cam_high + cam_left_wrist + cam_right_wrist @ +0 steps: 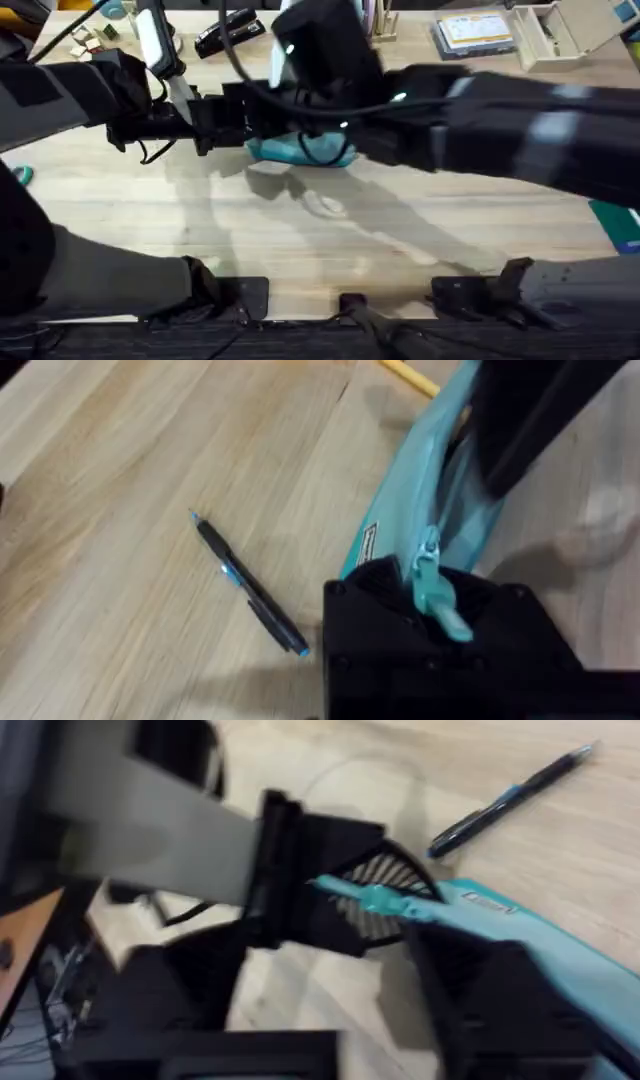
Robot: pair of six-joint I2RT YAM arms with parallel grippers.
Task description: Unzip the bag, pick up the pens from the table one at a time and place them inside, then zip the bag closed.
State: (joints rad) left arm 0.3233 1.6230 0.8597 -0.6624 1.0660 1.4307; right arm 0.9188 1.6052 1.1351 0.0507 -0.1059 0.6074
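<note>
The teal bag [300,150] lies on the table [330,250] at centre, under both raised arms. My left gripper [435,605] is shut on one end of the bag [400,510], and the pale teal pull strap [437,588] rests between its fingers. My right gripper [515,425] is wide open above the bag, holding nothing. A black pen [250,588] with blue accents lies on the wood beside the bag, also seen as the black pen [510,798] in the right wrist view. The yellow pen [410,375] pokes out from behind the bag's far end.
A black stapler [228,35] lies at the back left. A boxed item [475,35] and a white tray [560,35] stand at the back right. Small bits [90,40] sit at the back left corner. The near half of the table has free room.
</note>
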